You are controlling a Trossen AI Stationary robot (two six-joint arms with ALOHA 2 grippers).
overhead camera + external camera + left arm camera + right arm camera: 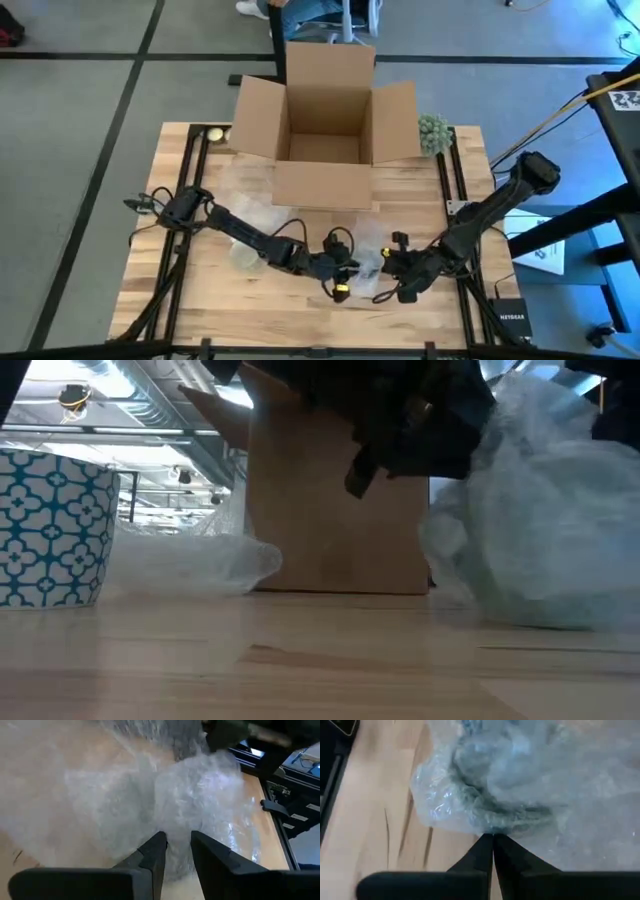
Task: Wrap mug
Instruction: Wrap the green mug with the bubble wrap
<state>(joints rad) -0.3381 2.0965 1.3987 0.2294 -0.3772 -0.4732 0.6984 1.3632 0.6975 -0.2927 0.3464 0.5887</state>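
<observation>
The left hand (174, 851) stands narrowly parted at the bubble wrap (200, 805), which bundles the mug on the front tabletop (200, 300), while the right hand (492, 845), pinching the wrap, should keep it taut during folding.

The left pincer (176, 851) stands slightly parted, its fingertips against crumpled bubble wrap (200, 805). The wrap lies on the wooden bench (30, 845). A dark arm (245, 732) reaches in beyond it.

"NETGEAR" on small black box (511, 316) at table's right front corner.
</observation>
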